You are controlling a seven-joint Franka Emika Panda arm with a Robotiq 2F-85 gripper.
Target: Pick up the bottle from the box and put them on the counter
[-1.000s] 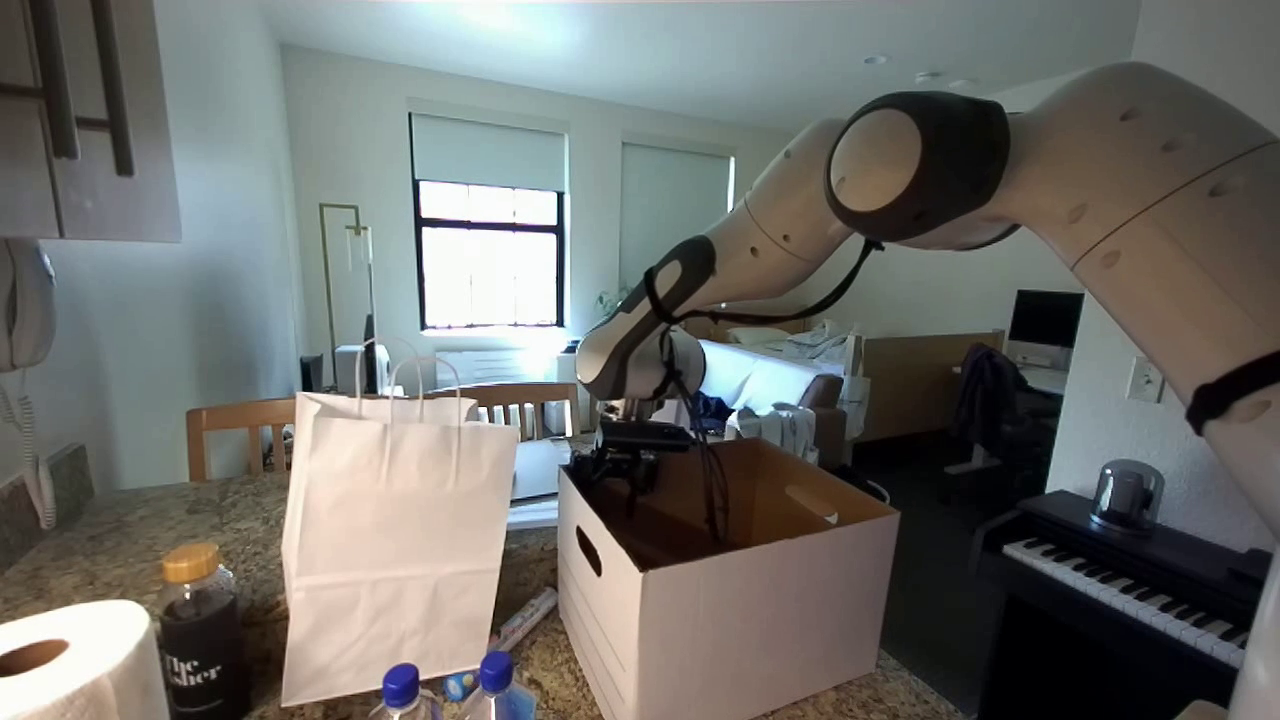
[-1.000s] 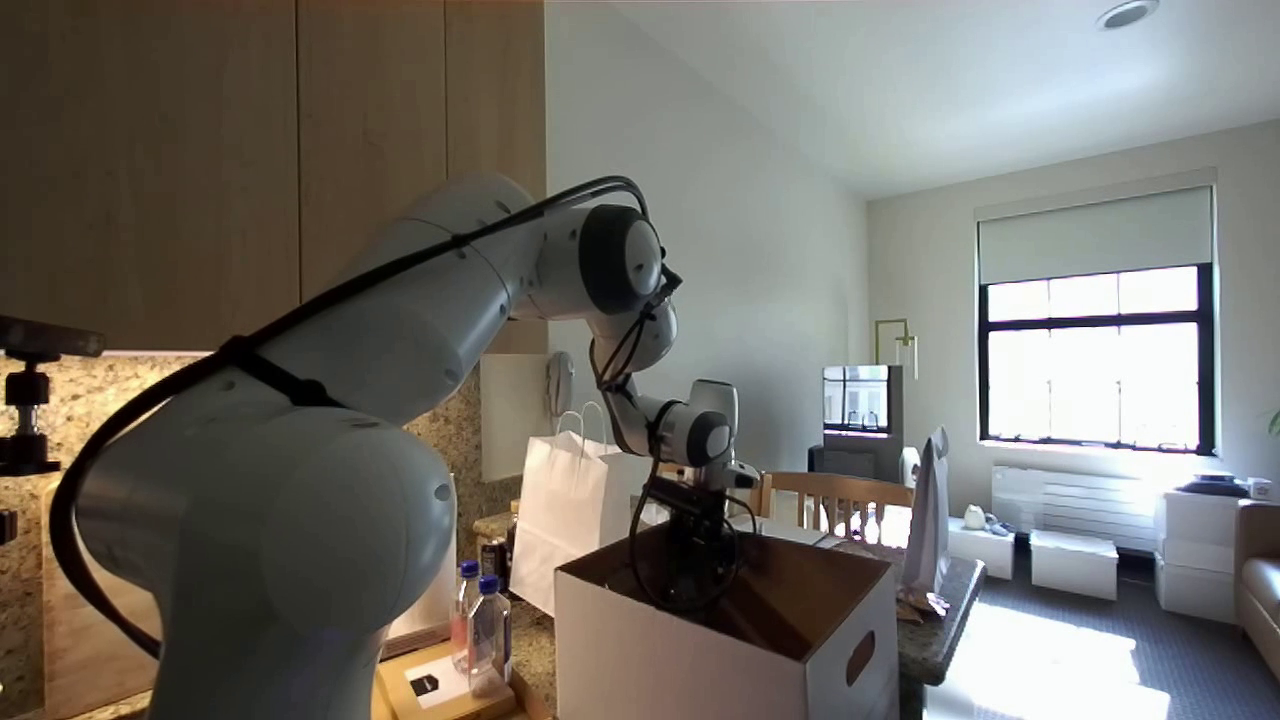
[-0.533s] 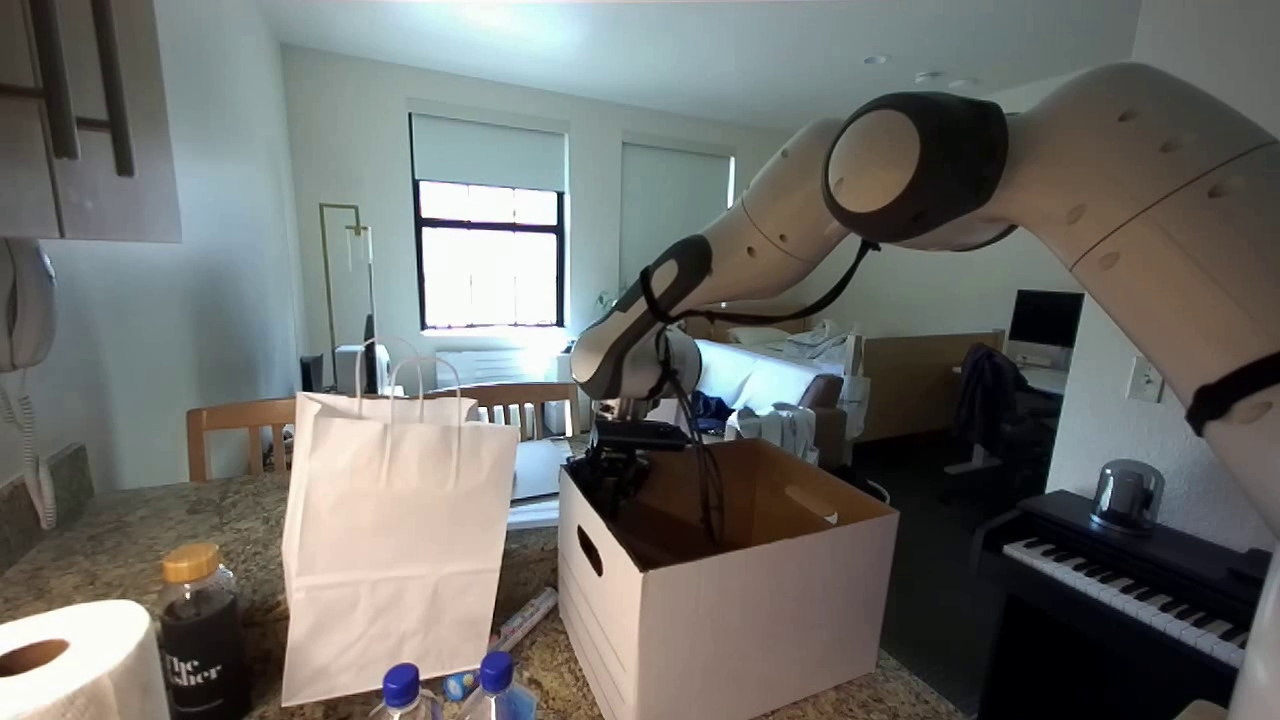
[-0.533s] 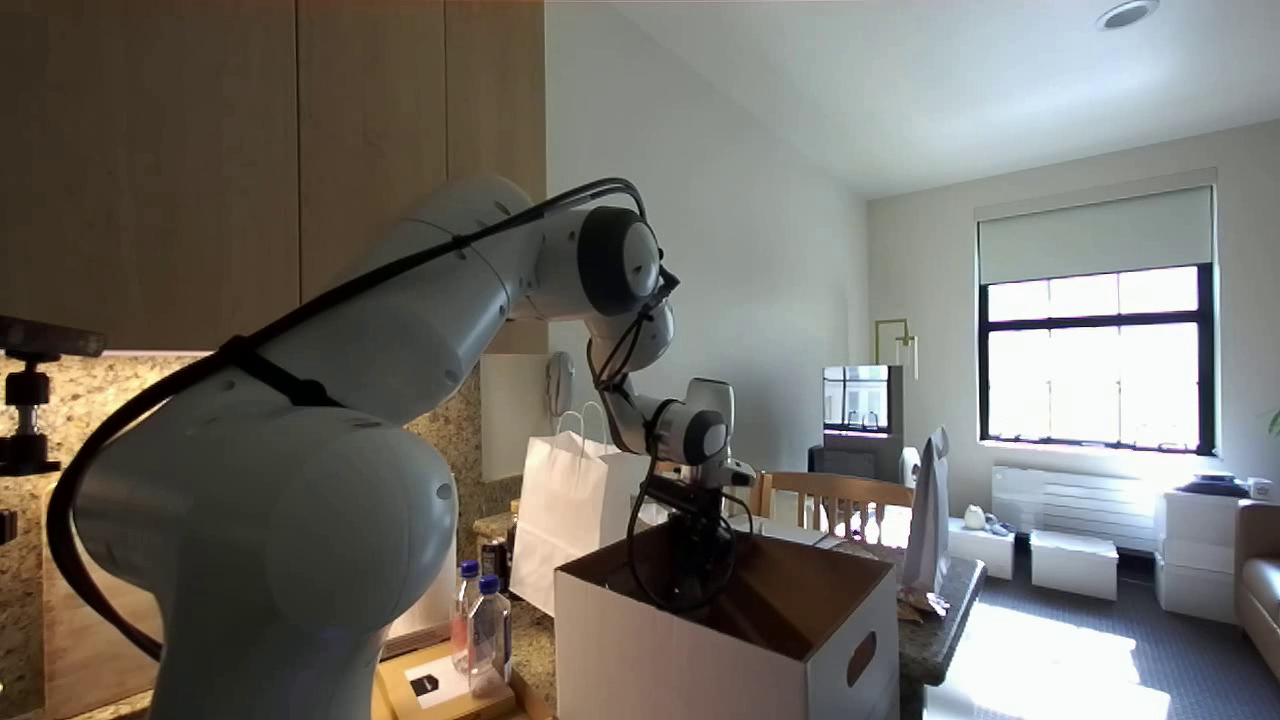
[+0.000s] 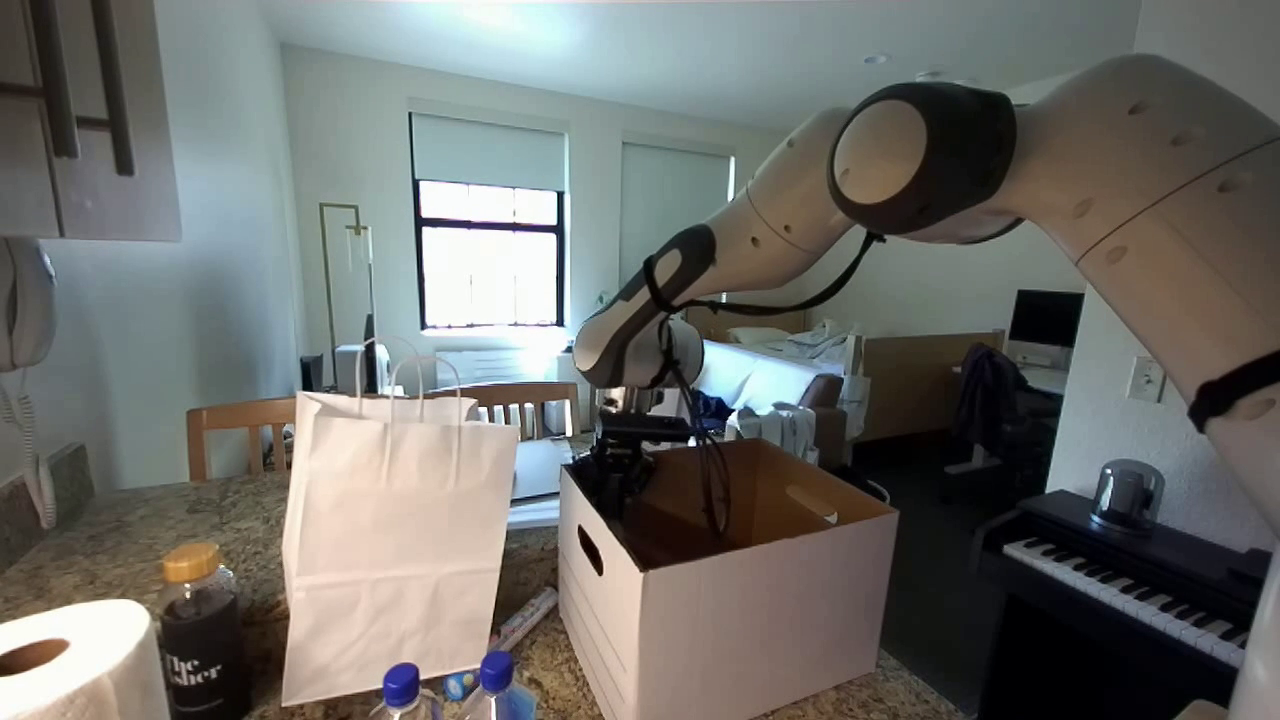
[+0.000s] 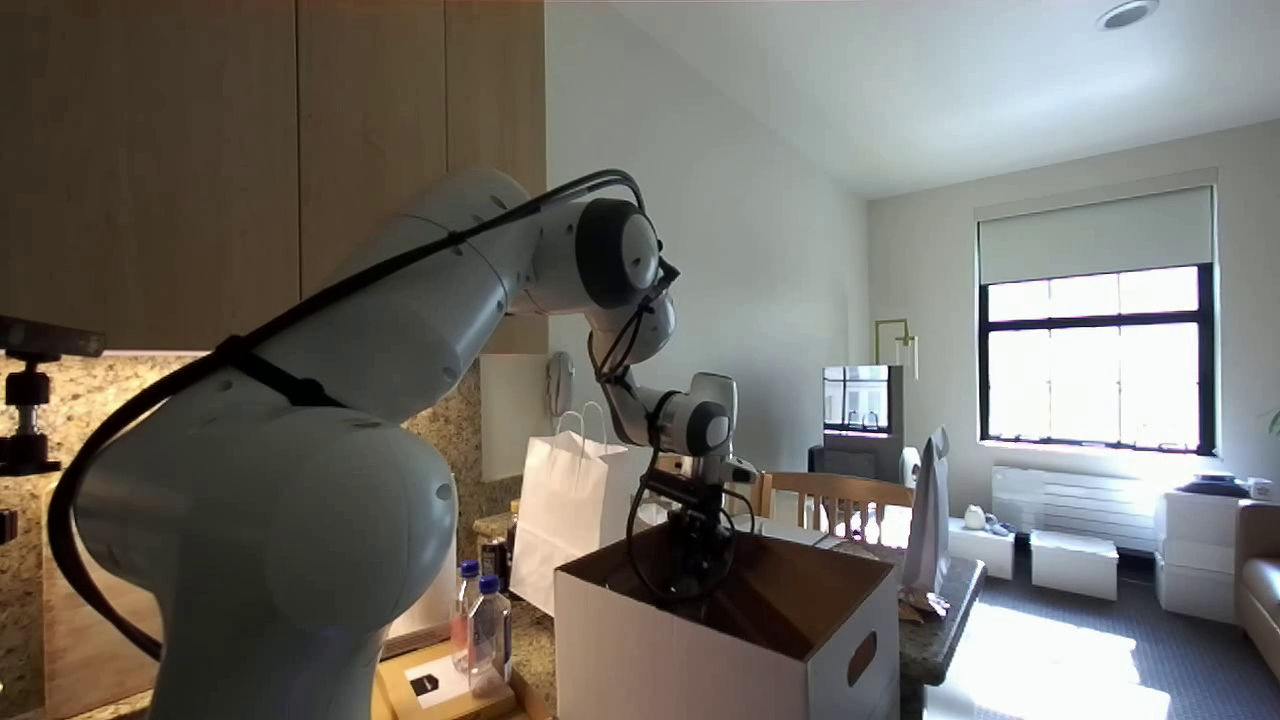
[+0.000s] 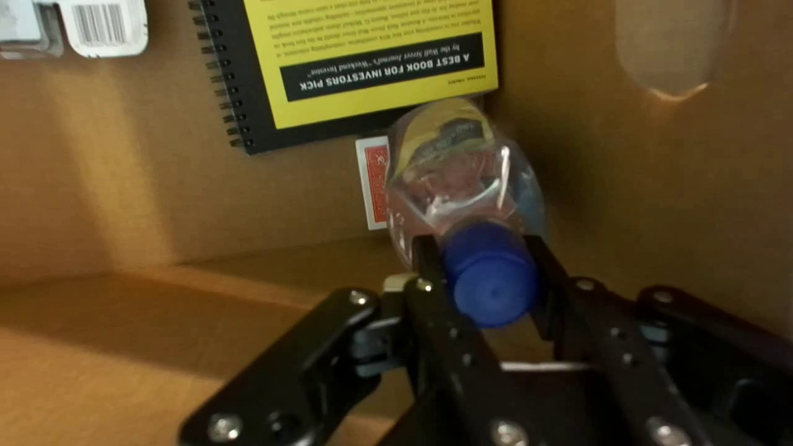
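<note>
Bottle is inside the box, gripper pinching it at the blue cap, one finger each side. Cap end faces the wrist camera; can't tell if the base touches the box floor.

Arm pose: elbow high, forearm sloping down to the box, wrist turned so the gripper points down. Its lower end is below rim level in both exterior views.

Clearance is tight on one side. In an exterior view the gripper is right beside the wall with the hand hole; more room inside toward the opposite wall. Wrist view: brown cardboard close on the right, wider to the left. Black spiral notebook, yellow book and red-and-white card near the bottle.

Outside: paper bag stands just beside the box, hand-hole side, handles above the rim. Box's lower right corner is near the counter edge. Two more bottles stand upright near the bag, caps on.
</note>
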